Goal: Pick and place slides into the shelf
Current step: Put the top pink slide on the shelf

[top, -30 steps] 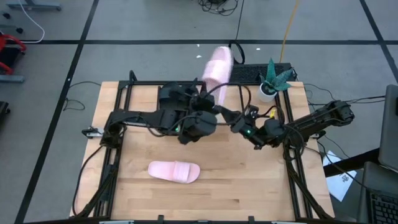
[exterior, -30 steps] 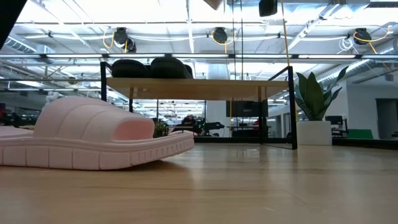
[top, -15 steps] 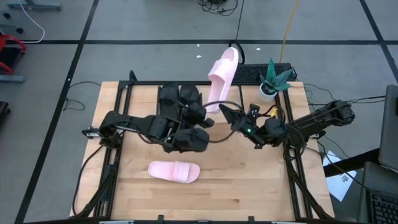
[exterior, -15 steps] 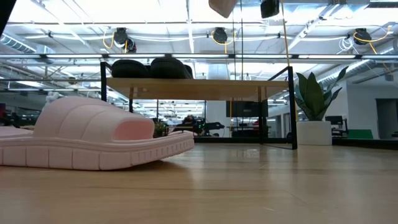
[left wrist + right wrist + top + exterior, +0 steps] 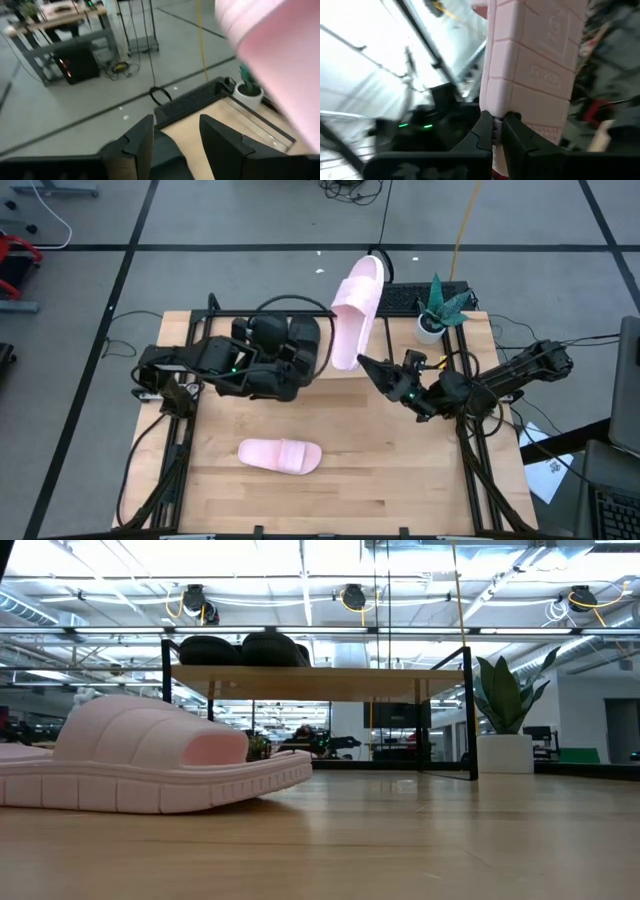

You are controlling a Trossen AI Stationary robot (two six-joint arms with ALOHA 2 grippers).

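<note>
One pale pink slide (image 5: 353,308) is up in the air over the table's far middle, with my right gripper (image 5: 363,364) shut on its near end. A second pink slide (image 5: 280,455) (image 5: 150,765) lies sole-down on the table near the front. Two black slides (image 5: 270,332) (image 5: 240,648) sit on top of the shelf (image 5: 330,675). My left gripper (image 5: 172,135) hovers open to the left of the raised slide, above the black slides, with nothing between its fingers. My right gripper pinches the sole's edge at the slide's near end (image 5: 496,106) between its two fingers. The fingers come from below and from the table's right, slanting upward. The slide stands up beyond the fingers, tilted toward the far edge, clear of table and shelf.
A potted plant (image 5: 438,308) (image 5: 505,710) stands at the table's far right corner, with a dark keyboard (image 5: 410,295) behind it. Cables run along the black frame rails (image 5: 185,450) on both sides. Open wood lies around the pink slide near the front.
My left gripper has drawn back from the raised pink slide toward the table's left edge and has rolled about its own line. The slide, in my right gripper, has tipped more upright and risen out of the low view's top.
</note>
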